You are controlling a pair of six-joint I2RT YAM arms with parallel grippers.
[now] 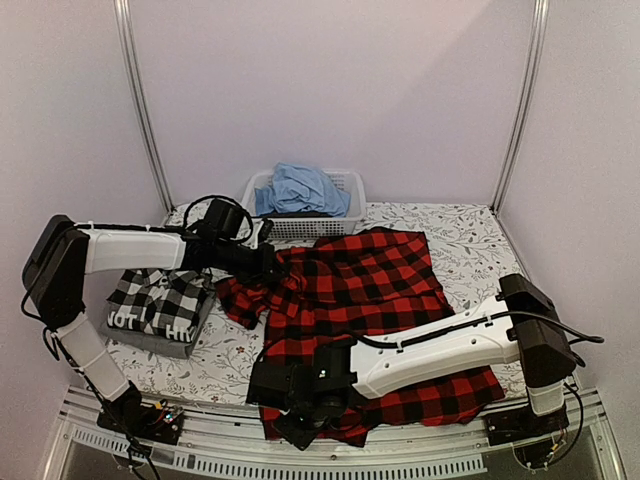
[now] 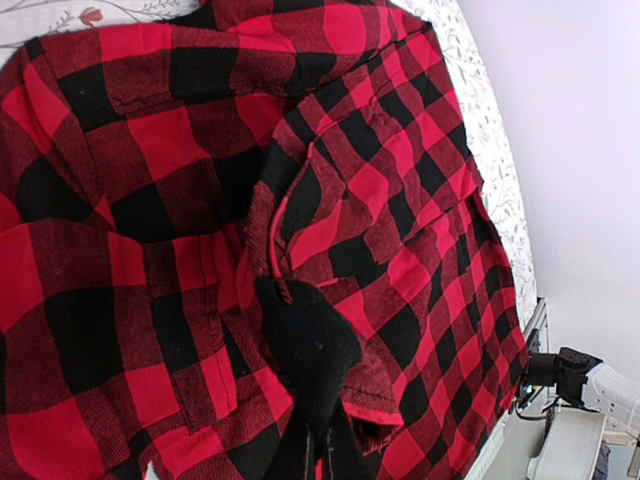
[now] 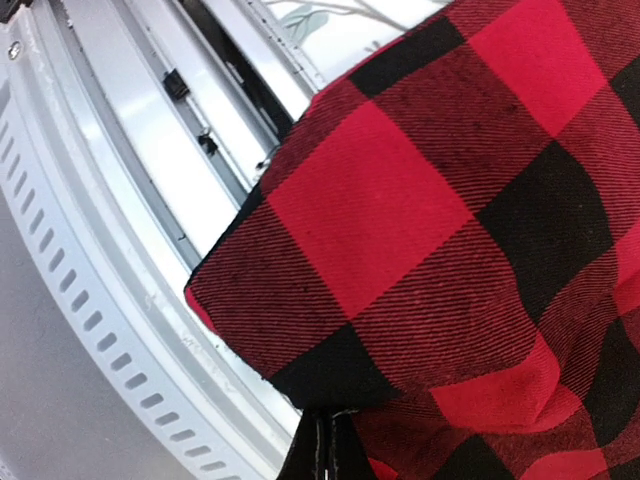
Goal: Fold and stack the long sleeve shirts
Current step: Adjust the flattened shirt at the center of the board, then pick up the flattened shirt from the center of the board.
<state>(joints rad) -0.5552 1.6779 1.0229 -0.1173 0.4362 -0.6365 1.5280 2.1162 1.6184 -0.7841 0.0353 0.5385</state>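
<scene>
The red-and-black flannel shirt (image 1: 370,295) lies spread across the middle of the table, its near hem over the front edge. My left gripper (image 1: 268,265) is shut on a bunched fold at the shirt's far left; in the left wrist view my gripper (image 2: 300,335) pinches a hemmed edge of the flannel (image 2: 400,200). My right gripper (image 1: 300,425) is shut on the near-left hem corner; in the right wrist view the flannel corner (image 3: 400,230) drapes over my closed gripper (image 3: 325,430). A folded black-and-white check shirt (image 1: 160,295) sits on a dark grey white-lettered shirt (image 1: 150,335) at the left.
A white basket (image 1: 350,185) holding blue cloth (image 1: 300,188) stands at the back centre. The metal front rail (image 3: 120,200) runs just under the held corner. Frame posts (image 1: 140,100) rise at both back corners. The flowered tablecloth (image 1: 470,240) shows at the right.
</scene>
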